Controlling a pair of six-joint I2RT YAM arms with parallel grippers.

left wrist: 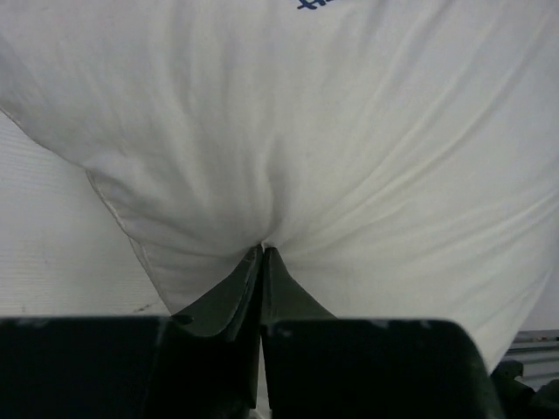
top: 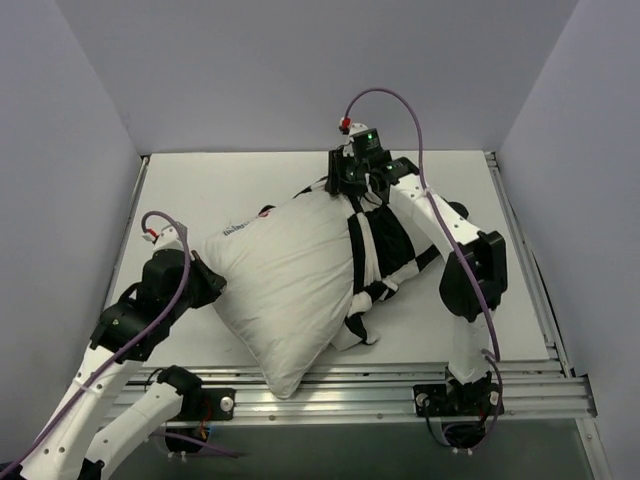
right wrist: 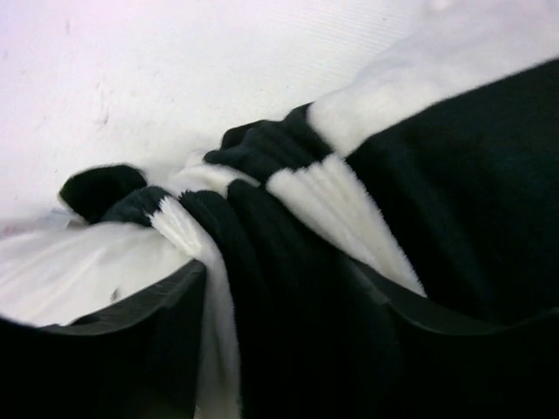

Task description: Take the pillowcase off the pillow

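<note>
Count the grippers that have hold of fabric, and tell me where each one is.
2. The left gripper is shut on the pillow at its left corner; the right gripper clamps bunched pillowcase at the pillow's far end.

A robotics lab: pale grey panel walls (top: pixel 300 70) box in a flat white surface (top: pixel 230 185), and a ribbed aluminium rail (top: pixel 360 390) at its near edge carries a white-and-black left arm (top: pixel 150 300) and right arm (top: pixel 470 270).
</note>
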